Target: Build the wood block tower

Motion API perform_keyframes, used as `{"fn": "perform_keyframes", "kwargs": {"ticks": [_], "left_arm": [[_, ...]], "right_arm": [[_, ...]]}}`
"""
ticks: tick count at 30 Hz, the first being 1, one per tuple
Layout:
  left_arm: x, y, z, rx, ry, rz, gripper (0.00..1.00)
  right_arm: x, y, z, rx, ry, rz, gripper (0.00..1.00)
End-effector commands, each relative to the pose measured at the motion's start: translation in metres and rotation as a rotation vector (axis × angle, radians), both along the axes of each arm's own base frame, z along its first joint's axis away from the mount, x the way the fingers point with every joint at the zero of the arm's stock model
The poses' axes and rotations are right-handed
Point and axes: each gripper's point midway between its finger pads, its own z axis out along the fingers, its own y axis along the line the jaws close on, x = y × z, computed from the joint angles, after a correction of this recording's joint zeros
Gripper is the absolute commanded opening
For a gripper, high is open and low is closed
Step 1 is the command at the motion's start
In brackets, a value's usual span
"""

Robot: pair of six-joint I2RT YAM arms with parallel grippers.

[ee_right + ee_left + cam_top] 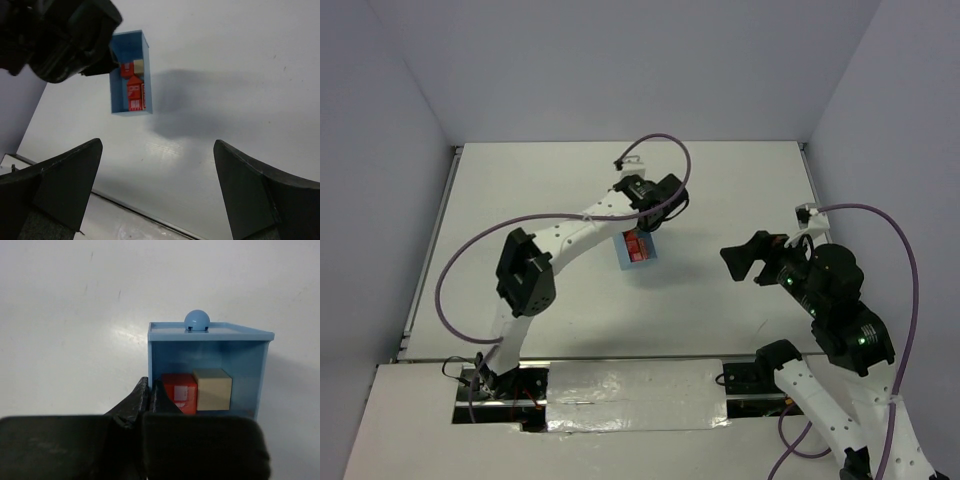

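Left gripper clamped on blue tray wall | right gripper apart | red block label unreadable

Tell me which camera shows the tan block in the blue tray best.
Left wrist: the tan block sits close up beside a red block inside the blue tray. Right wrist shows it tiny and distant; the top view does not resolve it.
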Motion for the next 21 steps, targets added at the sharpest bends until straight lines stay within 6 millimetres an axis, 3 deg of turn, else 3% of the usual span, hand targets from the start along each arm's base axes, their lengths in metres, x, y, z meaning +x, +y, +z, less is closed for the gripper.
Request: {"fn": "perform_keyframes", "kwargs": {"ticks": [1, 4, 5, 7, 10, 15, 21], "left_arm": [[0.006, 0.024, -0.002, 0.369, 0.119, -0.108, 0.0], [0.026, 0.003, -0.014, 0.407, 0.154, -0.186, 0.0], [0.029, -0.002, -0.029, 0.435, 0.185, -0.209, 0.0], [0.035, -0.009, -0.032, 0.485, 0.201, -0.268, 0.0], [0.033, -0.005, -0.038, 0.55, 0.248, -0.315, 0.0], [0.024, 0.013, -0.056, 0.712, 0.355, -0.341, 0.0], [0.014, -0.007, -0.094, 0.736, 0.425, -0.416, 0.0]], "right_arm": [[-0.01, -0.015, 0.037, 0.012, -0.084, -0.062, 1.0], [-0.018, -0.025, 0.051, 0.009, -0.103, -0.1, 1.0], [-0.02, -0.029, 0.054, 0.008, -0.112, -0.117, 1.0], [-0.029, -0.036, 0.063, 0.006, -0.135, -0.132, 1.0], [-0.038, -0.041, 0.073, 0.005, -0.16, -0.14, 1.0], [-0.038, -0.041, 0.069, -0.006, -0.151, -0.134, 1.0], [-0.035, -0.039, 0.062, -0.007, -0.139, -0.131, 1.0]]}}
